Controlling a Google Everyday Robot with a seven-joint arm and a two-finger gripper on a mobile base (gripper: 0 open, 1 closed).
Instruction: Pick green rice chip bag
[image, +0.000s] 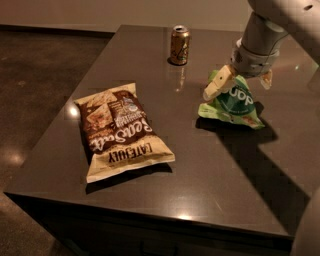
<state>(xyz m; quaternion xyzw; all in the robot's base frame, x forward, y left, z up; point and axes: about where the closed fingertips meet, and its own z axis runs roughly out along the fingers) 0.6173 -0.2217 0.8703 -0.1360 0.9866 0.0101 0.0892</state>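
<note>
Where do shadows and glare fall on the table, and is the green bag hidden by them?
Camera view: dim, warm light. The arm's broad shadow runs from the green rice chip bag toward the near right; the bag is lit. Glare spots lie on the table beside the brown chip bag and at the front edge. The gripper, open, straddles the green bag's top.

The grey gripper (237, 91) with cream fingers (216, 88) is straddling the light-green, dark-logoed green rice chip bag (232, 102), near a brown-and-cream bag (122, 132).
</note>
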